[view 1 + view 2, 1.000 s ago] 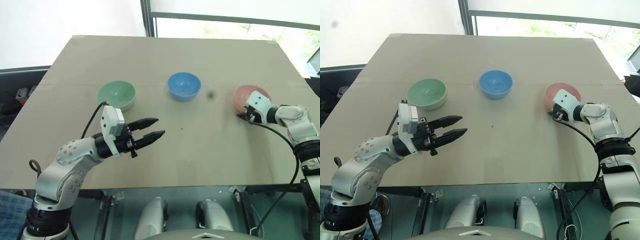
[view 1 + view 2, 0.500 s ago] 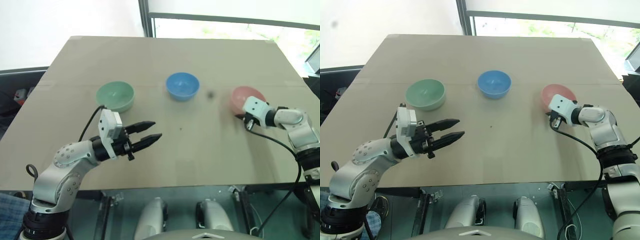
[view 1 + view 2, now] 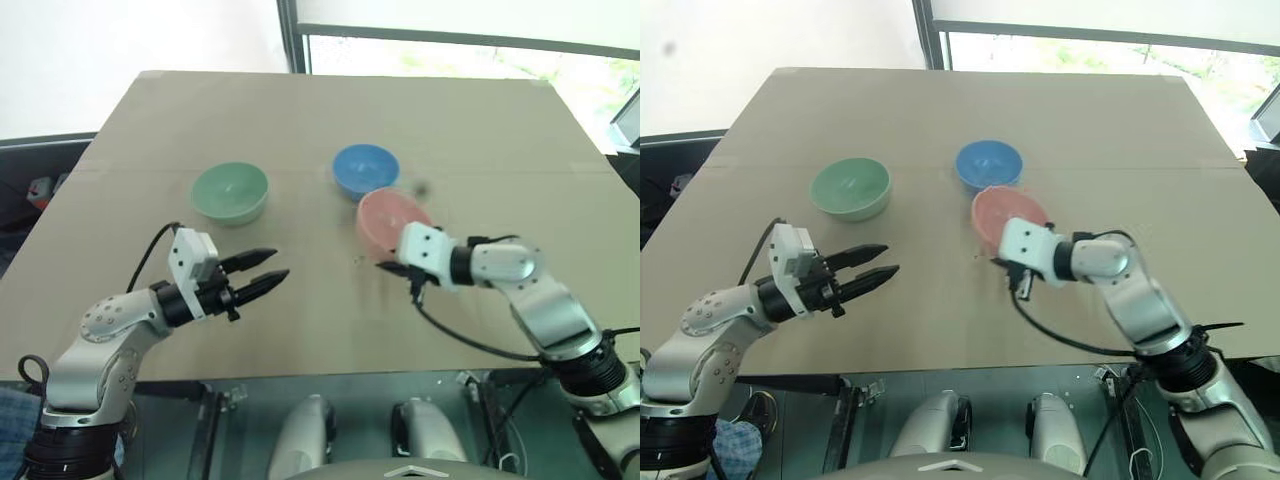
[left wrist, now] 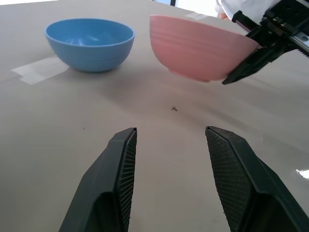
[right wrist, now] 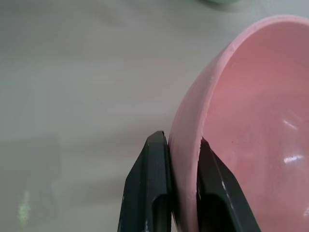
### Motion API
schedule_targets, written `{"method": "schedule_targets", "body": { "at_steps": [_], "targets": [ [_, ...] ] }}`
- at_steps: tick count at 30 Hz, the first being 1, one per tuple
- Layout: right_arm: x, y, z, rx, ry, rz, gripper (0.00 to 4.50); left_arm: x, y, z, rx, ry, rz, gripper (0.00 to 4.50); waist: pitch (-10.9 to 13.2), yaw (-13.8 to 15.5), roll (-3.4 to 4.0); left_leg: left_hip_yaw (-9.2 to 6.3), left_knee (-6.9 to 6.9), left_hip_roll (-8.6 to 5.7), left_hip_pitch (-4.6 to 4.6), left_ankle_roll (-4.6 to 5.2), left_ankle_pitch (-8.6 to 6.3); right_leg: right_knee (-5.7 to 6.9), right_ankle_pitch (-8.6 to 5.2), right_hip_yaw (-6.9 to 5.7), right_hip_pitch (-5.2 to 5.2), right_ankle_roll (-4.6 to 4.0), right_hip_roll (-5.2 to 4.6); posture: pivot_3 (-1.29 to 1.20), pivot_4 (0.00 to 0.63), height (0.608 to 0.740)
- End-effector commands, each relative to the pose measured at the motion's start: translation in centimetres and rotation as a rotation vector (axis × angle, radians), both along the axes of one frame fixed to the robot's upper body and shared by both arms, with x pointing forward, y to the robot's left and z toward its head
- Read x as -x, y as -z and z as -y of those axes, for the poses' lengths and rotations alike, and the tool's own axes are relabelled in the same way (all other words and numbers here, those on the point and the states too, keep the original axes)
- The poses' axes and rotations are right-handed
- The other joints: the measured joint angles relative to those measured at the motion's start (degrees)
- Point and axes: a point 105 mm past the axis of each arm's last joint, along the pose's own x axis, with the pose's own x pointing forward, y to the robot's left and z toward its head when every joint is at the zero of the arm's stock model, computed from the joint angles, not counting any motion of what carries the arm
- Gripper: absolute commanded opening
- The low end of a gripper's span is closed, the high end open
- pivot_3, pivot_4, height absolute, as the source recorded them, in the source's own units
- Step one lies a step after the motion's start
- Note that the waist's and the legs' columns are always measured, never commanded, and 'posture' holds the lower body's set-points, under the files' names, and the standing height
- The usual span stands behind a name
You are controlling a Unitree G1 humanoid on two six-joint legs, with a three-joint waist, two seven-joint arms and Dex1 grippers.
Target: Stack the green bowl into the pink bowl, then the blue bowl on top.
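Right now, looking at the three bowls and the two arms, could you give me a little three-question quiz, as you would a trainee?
1. True or false: the right gripper is shut on the rim of the pink bowl.
2. Which bowl stands nearest the held one? A) the green bowl B) the blue bowl C) neither, they touch both
3. Fill in: the left gripper is ____ and holds nothing.

Key
1. True: in the right wrist view one finger is inside the rim, one outside, and the left wrist view shows the bowl lifted off the table.
2. B.
3. Open.
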Motion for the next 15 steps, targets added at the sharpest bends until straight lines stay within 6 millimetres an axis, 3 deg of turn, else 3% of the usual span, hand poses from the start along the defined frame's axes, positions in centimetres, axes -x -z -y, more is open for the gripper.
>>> {"method": "schedule_targets", "body": {
  "at_steps": [1, 7, 15],
  "targets": [
    [0.7, -0.5, -1.0, -0.005, 0.003, 0.012, 0.06, 0.0, -1.3, -0.5, -0.016, -0.006, 0.062, 2.38, 0.0, 0.18, 0.0, 0.0, 0.0, 0.0, 0.0, 0.0, 0.0, 0.02, 0.0, 0.0, -0.01, -0.01, 0.0, 0.0, 0.15, 0.74],
    [0.9, -0.2, -2.2, 0.017, -0.006, -0.005, 0.06, 0.1, -1.1, -0.5, -0.021, -0.007, 0.056, 2.38, 0.0, 0.15, 0.0, 0.02, -0.02, 0.0, -0.02, -0.01, 0.0, 0.05, -0.01, 0.01, -0.07, -0.01, 0.04, 0.0, 0.15, 0.74],
    [0.8, -0.2, -2.2, 0.05, -0.012, -0.021, 3.19, 0.3, -1.2, 0.2, -0.011, 0.0, 0.057, 2.38, -0.01, 0.3, -0.01, 0.02, -0.02, 0.0, -0.03, -0.01, 0.0, 0.05, -0.01, 0.0, -0.08, -0.01, 0.04, 0.0, 0.15, 0.74]
  ]
}}
